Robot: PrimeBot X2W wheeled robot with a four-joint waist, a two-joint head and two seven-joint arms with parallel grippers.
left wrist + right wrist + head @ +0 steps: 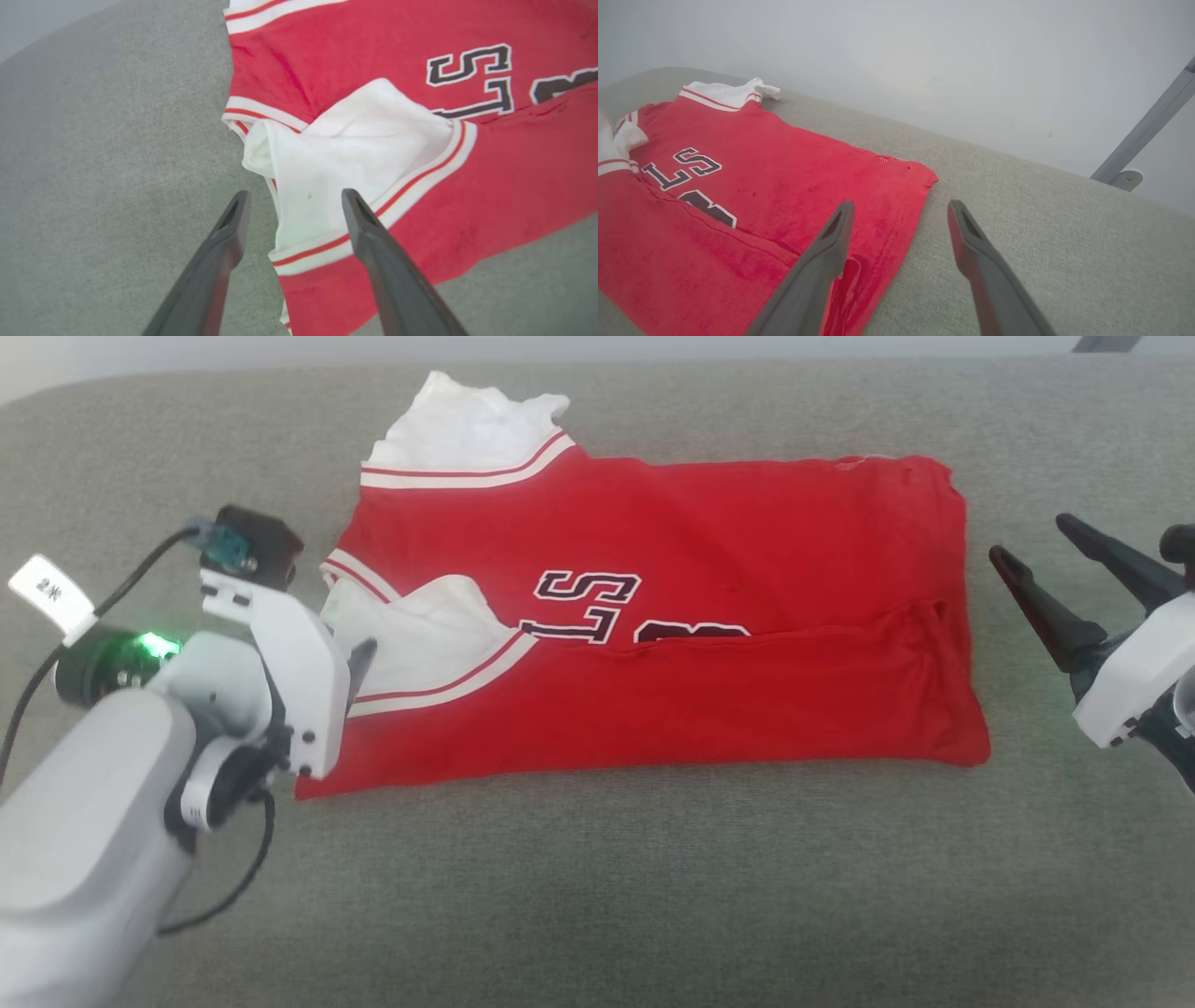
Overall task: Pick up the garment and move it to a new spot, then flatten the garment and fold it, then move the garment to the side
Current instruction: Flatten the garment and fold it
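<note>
The left gripper is at the white-sleeved end of the garment, jaws spread and empty. The red garment lies folded in the middle of the grey worktop. The right gripper sits just beside its other end, jaws spread, empty.

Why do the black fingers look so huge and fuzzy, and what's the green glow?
Left wrist view: the left fingers sit close to the wide lens, so they look huge and soft-edged; the shirt is sharp. Right wrist view: the right fingers swell likewise. Head view: a green lamp on the left arm glows; faint shadows.
</note>
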